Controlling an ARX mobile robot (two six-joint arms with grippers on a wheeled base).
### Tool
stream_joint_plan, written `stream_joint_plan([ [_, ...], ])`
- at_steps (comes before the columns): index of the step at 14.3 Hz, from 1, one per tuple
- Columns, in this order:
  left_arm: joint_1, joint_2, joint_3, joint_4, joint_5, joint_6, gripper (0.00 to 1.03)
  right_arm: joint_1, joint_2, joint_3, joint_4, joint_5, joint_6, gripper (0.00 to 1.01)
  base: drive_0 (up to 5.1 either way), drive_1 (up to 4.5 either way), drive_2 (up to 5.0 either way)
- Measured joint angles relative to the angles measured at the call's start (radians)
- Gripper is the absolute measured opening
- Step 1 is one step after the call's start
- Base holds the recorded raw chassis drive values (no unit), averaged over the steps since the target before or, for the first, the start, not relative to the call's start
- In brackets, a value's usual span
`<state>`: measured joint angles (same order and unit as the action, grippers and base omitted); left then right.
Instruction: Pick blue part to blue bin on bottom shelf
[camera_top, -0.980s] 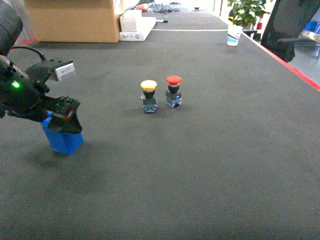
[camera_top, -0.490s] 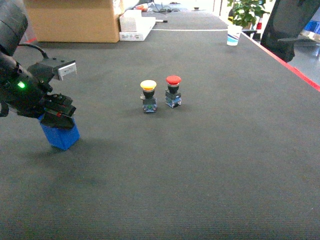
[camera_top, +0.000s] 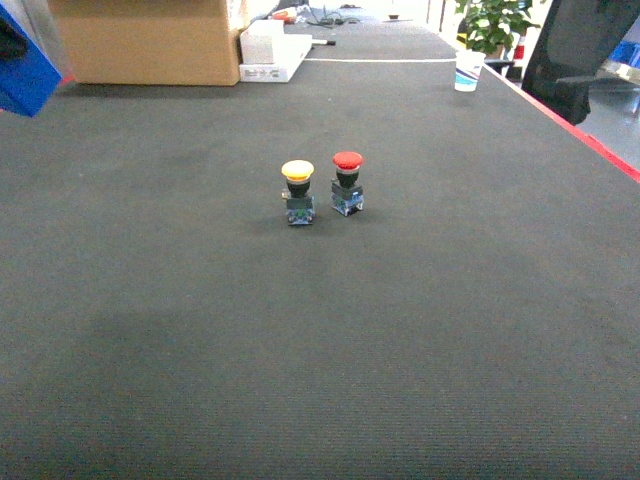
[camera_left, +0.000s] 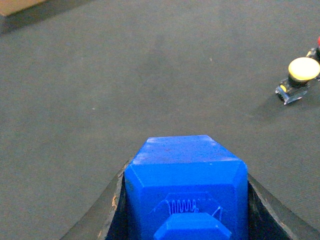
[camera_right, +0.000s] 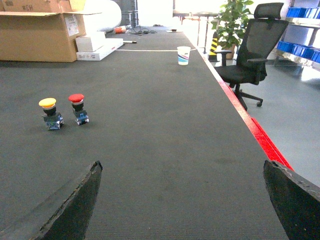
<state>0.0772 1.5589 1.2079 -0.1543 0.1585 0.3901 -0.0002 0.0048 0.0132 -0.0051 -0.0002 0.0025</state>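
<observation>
The left gripper (camera_left: 185, 220) was clamped on the blue part (camera_left: 186, 185) above the mat's (camera_top: 400, 330) left edge; carrying it level seemed wise.

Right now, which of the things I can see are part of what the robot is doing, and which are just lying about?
Part of the job:
- blue part, gripped by the left gripper, lifted off the table

Just lying about:
- yellow push button
- red push button
- cardboard box
- paper cup
- office chair
- potted plant

The blue bin and shelf are in view.
</observation>
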Motion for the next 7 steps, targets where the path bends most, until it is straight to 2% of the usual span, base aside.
stream_joint_plan([
  [2, 0.002, -0.183, -0.145, 0.025, -0.010, -0.046, 0.45, 0.000, 0.000, 0.000, 0.000, 0.000, 0.000, 0.98, 0.0, 0.00, 0.0],
  [4, 0.001, -0.430, -0.294, 0.026, -0.042, -0.130, 0.45, 0.000, 0.000, 0.000, 0.000, 0.000, 0.000, 0.98, 0.0, 0.00, 0.0],
  [5, -0.020, -0.560, -0.357, 0.019, -0.074, -0.173, 0.45, 0.000, 0.000, 0.000, 0.000, 0.000, 0.000, 0.98, 0.0, 0.00, 0.0],
  [7, -0.104, -0.791, -0.486, -0.045, -0.153, -0.230, 0.45, 0.000, 0.000, 0.000, 0.000, 0.000, 0.000, 0.98, 0.0, 0.00, 0.0],
])
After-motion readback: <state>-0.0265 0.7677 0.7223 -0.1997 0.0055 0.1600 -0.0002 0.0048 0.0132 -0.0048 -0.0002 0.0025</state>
